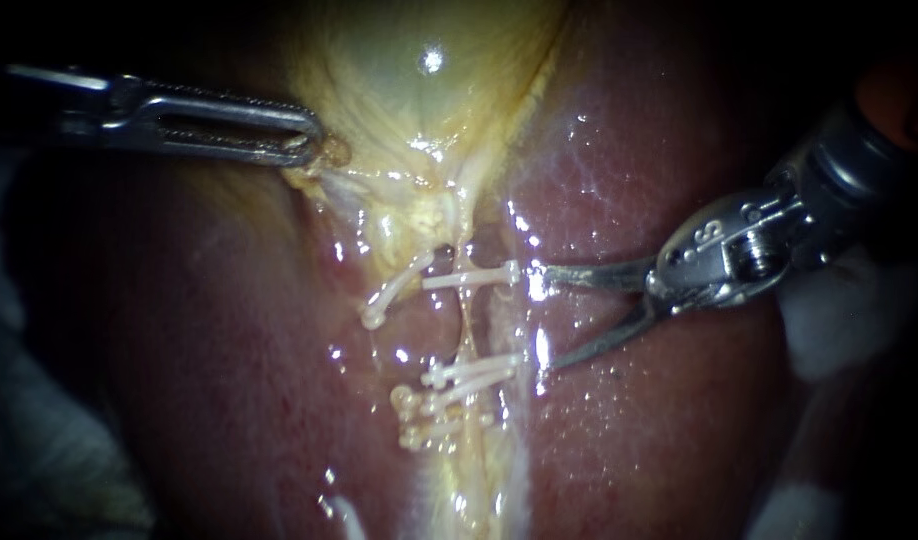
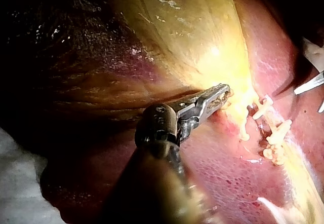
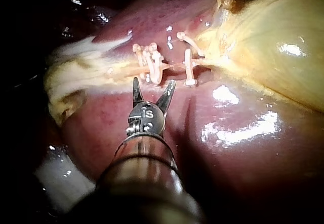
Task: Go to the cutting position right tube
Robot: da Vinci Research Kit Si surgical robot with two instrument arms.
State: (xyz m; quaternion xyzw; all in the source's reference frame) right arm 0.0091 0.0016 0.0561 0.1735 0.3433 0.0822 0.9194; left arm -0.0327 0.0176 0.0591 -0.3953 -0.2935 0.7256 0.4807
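The left instrument (image 1: 314,142) comes in from the upper left of the frame. Its tool, a pair of long slotted jaws, is pressed together on the puckered yellow edge of the gallbladder (image 1: 409,90), which fills the upper middle. The left wrist view shows the same hold (image 2: 217,93), with yellow tissue pinched between the jaw tips. The right instrument (image 1: 541,320) enters from the right edge, and its tool stands wide: two thin curved jaws splay apart over the glistening liver (image 1: 659,430), with nothing between them. The tube (image 1: 466,325) is a thin pale strand running down the centre of the frame from the gallbladder's neck. A white upper clip (image 1: 474,278) crosses it, and a cluster of lower clips (image 1: 469,375) crosses it further down. Another clip (image 1: 391,293) lies slanted to the left of the upper one. The bare stretch of tube between the upper clip and the cluster lies just left of the open tool. The upper jaw tip sits at the right end of the upper clip, and the lower tip is beside the right end of the cluster. In the right wrist view the open jaws (image 3: 153,84) point at the clips just ahead of them.
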